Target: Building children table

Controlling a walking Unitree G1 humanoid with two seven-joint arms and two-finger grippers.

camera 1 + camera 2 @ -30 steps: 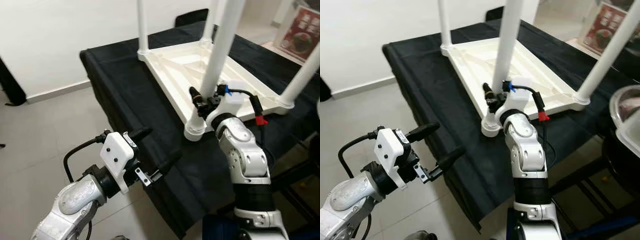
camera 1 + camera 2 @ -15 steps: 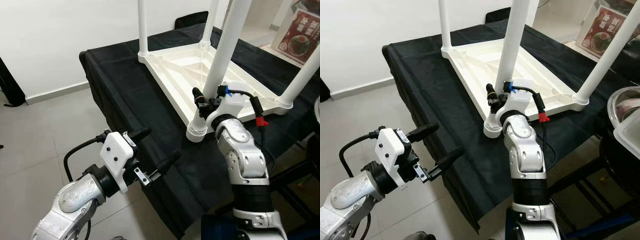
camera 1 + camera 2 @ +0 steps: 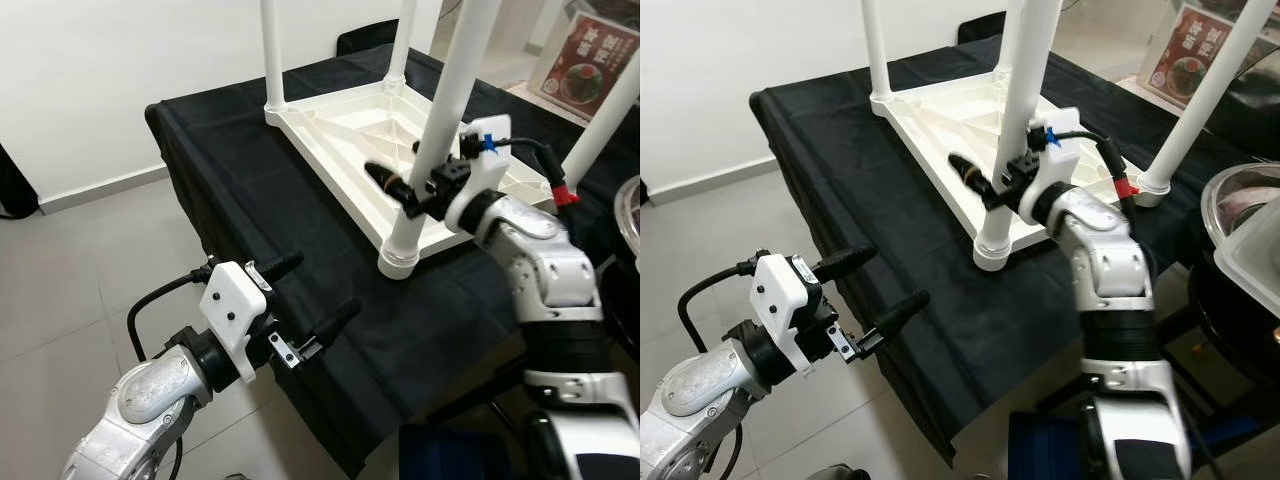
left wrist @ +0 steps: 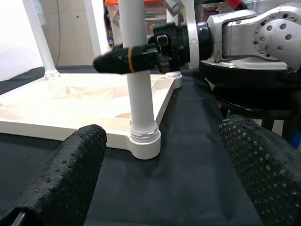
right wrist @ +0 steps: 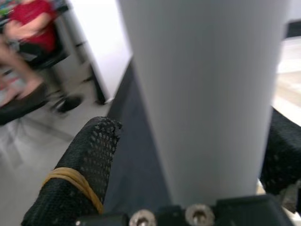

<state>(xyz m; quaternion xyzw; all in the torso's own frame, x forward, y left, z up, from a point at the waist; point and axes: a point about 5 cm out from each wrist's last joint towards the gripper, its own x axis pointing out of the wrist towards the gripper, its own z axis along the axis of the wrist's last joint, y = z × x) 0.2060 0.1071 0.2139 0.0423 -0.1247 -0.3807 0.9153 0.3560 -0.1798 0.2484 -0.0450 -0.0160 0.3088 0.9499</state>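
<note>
A white children's table [image 3: 340, 130] lies upside down on the black-clothed table [image 3: 230, 170], with its round legs standing up. The near leg [image 3: 440, 110] rises from a collar [image 3: 398, 262] at the near corner. My right gripper [image 3: 405, 195] is open around this leg a short way above the collar. One black finger [image 3: 385, 182] crosses in front of the leg and the other is hidden behind it. In the right wrist view the leg [image 5: 207, 94] sits between the fingertips [image 5: 89, 155]. My left gripper [image 3: 322, 285] hangs open by the cloth's front edge, facing the leg [image 4: 138, 94].
Tiled floor [image 3: 80, 270] spreads out to the left of the table. A dark chair [image 3: 365, 35] stands behind it. At the far right are a red poster [image 3: 590, 60] and a metal bowl under a clear lid [image 3: 1240, 230]. A seated person in red [image 5: 28, 23] shows blurred.
My right forearm has swung out to the right and risen, and the gripper has turned around the leg and sits a little higher. The left arm is unchanged. The camera shifted slightly.
</note>
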